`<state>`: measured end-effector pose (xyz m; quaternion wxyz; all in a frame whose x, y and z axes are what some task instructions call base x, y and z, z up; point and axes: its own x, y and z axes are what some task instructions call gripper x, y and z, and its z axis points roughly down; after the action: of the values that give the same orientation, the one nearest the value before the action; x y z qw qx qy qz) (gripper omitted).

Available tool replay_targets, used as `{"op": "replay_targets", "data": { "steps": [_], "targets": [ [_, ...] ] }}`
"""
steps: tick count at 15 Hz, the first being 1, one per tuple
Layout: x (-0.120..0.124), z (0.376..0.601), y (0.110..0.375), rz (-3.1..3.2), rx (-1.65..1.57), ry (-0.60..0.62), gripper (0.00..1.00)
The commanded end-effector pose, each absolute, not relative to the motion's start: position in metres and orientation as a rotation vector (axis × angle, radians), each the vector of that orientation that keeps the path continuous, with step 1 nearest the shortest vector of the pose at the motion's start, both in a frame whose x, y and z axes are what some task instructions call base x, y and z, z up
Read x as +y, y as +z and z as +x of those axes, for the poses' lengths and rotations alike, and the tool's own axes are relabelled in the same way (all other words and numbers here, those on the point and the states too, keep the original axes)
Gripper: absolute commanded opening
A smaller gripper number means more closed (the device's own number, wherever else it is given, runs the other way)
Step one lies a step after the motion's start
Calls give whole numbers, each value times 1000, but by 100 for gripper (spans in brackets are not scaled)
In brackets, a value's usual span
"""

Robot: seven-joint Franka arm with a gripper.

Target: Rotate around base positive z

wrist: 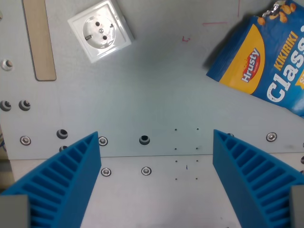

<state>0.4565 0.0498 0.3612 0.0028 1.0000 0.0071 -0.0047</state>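
Observation:
In the wrist view I look straight down on a grey metal table [156, 90]. My gripper [156, 142] is open and empty, with its two blue ribbed fingers [71, 175] spread wide at the bottom left and bottom right. A white wall socket [100, 30] lies at the top left, turned at an angle. A blue and yellow snack bag [268, 59] lies at the top right, partly cut off by the frame edge. Nothing lies between the fingers.
A beige wooden strip [39, 38] runs down the wrist view's left. Several screws and holes [144, 139] dot the plate along a seam across the lower part. Faint red marks [186, 39] sit near the top.

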Motion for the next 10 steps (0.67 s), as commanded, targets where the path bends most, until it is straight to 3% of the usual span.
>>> {"op": "replay_targets", "data": {
  "steps": [1, 10],
  "targets": [
    [50, 456, 364, 3136, 43, -6, 100],
    [50, 456, 364, 3127, 231, -6, 100]
  ]
}}
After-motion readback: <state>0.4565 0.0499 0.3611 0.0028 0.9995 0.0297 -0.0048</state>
